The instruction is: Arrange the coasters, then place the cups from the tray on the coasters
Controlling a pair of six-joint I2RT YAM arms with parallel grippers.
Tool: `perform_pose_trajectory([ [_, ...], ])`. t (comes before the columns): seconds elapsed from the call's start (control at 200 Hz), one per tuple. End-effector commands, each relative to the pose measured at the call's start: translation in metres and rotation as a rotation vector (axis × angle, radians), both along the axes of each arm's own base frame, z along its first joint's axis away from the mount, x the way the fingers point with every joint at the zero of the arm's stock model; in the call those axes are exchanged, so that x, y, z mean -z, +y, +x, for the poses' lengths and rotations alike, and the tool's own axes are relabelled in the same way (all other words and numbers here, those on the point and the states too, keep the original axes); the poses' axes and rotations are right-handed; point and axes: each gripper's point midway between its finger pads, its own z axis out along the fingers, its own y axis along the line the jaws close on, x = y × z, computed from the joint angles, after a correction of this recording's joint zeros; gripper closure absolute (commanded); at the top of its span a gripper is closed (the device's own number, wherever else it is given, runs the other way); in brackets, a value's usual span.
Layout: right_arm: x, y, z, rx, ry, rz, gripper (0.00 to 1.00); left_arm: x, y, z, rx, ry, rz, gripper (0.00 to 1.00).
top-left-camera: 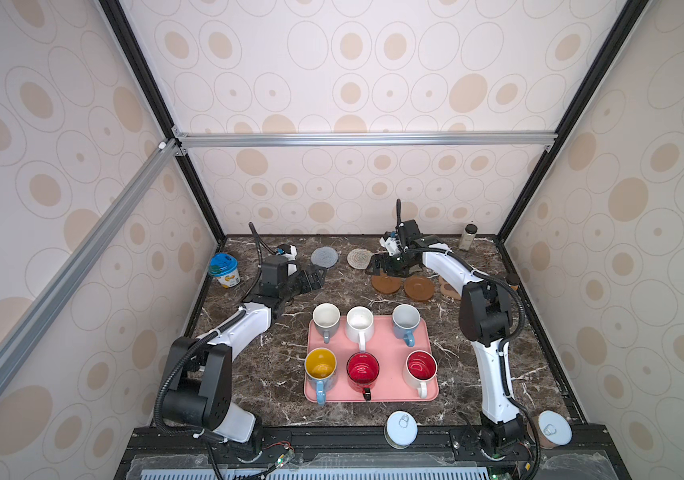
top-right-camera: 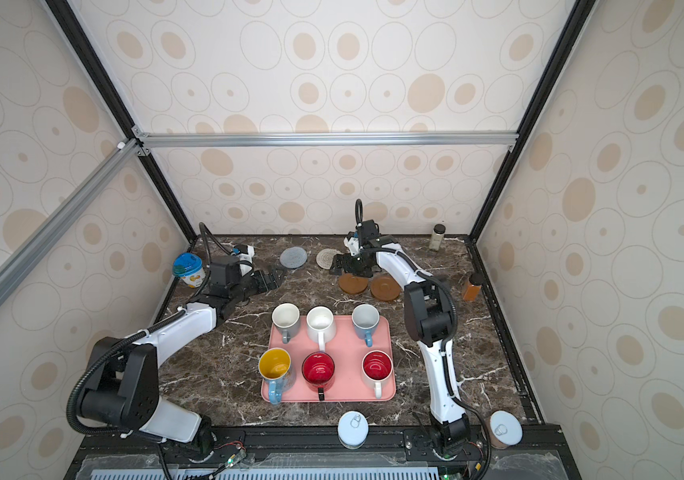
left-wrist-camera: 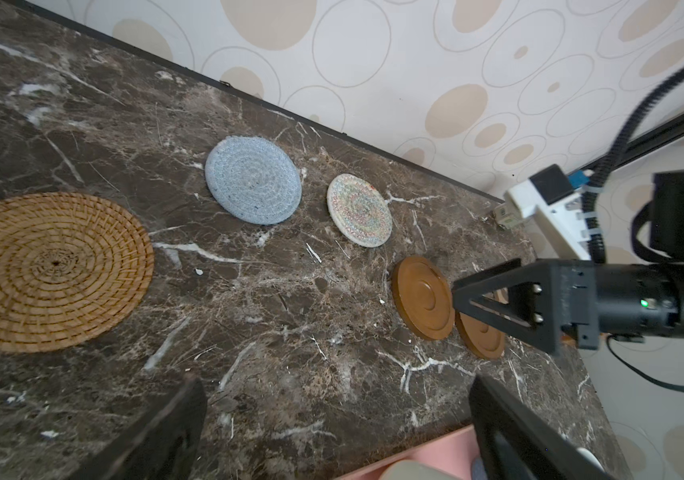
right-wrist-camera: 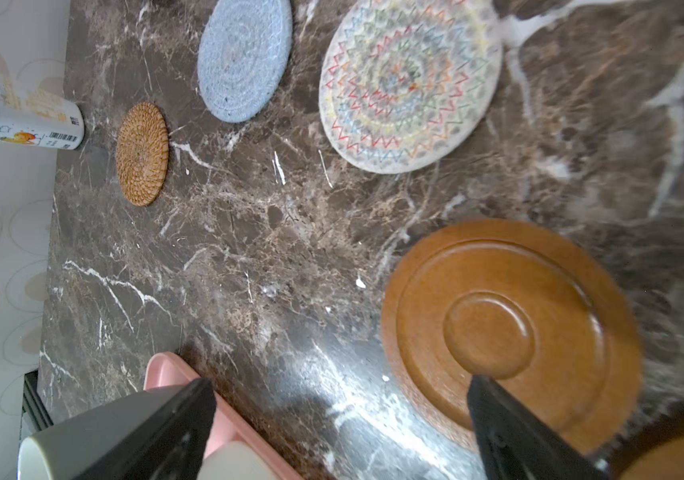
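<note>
two white can lids (top-left-camera: pixel 401 428) sit at the near edge. behind them the pink tray (top-left-camera: pixel 386 345) carries all six cups (top-left-camera: pixel 362 367). the coasters (top-left-camera: pixel 324 257) lie spread along the far side, where the left gripper (top-left-camera: pixel 318 277) and right gripper (top-left-camera: pixel 392 272) both hover, jaws apart, empty.

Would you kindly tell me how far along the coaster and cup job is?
Done: rattan coaster, grey-blue coaster and cream coaster lie spaced apart. In hand: right gripper open at the two wooden discs, close together; left gripper open, empty. Left: all six cups sit on the tray, none on a coaster.
</note>
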Motion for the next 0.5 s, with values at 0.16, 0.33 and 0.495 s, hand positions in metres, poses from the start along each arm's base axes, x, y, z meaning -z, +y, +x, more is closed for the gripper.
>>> perform_pose_trajectory([
  [0.16, 0.034, 0.006, 0.003, 0.004, 0.113, 0.022, 0.01, -0.010, 0.010, -0.009, -0.064, -0.030, -0.059, 0.00],
  [0.33, 0.056, -0.004, 0.004, 0.031, 0.140, -0.050, 0.01, -0.009, 0.013, -0.012, -0.069, -0.027, -0.060, 0.00],
  [0.495, 0.072, -0.020, 0.017, 0.106, 0.136, -0.153, 0.01, 0.004, 0.011, -0.016, -0.062, 0.016, -0.085, 0.00],
])
